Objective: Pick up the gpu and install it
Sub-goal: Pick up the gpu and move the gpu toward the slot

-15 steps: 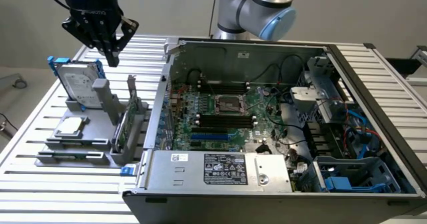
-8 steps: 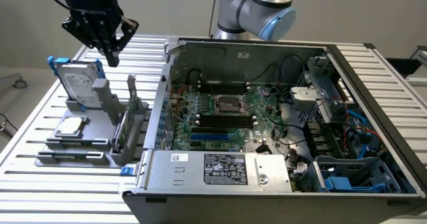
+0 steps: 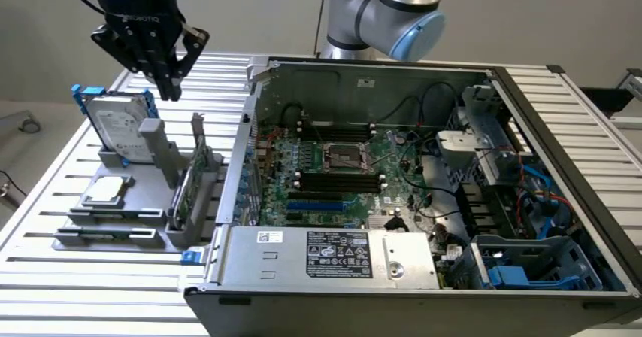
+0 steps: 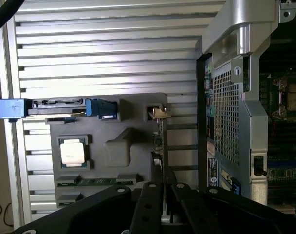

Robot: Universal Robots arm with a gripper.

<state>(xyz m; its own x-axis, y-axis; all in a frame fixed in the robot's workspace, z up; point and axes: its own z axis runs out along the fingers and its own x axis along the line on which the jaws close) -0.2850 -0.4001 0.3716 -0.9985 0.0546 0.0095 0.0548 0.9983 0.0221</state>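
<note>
One black robot gripper (image 3: 168, 81) hangs above the grey plastic parts holder (image 3: 110, 235), near its far end and well apart from the gpu (image 3: 192, 179). You can tell that it is clenched. Your gpu, a thin green circuit-board card with a silver metal end bracket, stands on edge in the holder, just beside the open black-and-silver computer case (image 3: 381, 65). In the wrist view the card (image 4: 158, 146) shows edge-on beyond the gripper (image 4: 163, 204), with the silver square CPU chip (image 4: 72, 152) and the blue-framed silver hard drive (image 4: 58, 105) beside it.
</note>
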